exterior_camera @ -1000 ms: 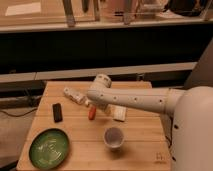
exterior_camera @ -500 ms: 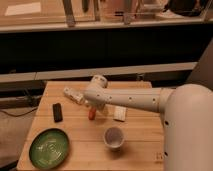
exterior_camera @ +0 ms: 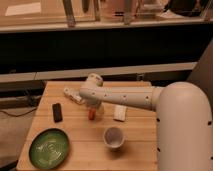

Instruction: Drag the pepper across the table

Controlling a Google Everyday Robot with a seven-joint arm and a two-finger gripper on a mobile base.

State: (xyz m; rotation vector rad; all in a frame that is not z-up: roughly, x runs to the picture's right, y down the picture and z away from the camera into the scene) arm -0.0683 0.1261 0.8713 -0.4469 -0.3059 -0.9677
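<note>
In the camera view, the white arm is reaching from the lower right of the frame up toward the centre-left, its forearm lying almost level over the table and its wrist bending downward. The gripper is hanging just above the pepper, fingers spread apart and holding nothing. The pepper is lying on the planks left of centre, between the black block and the white packet. The cup is standing below, the green plate is sitting at lower left.
</note>
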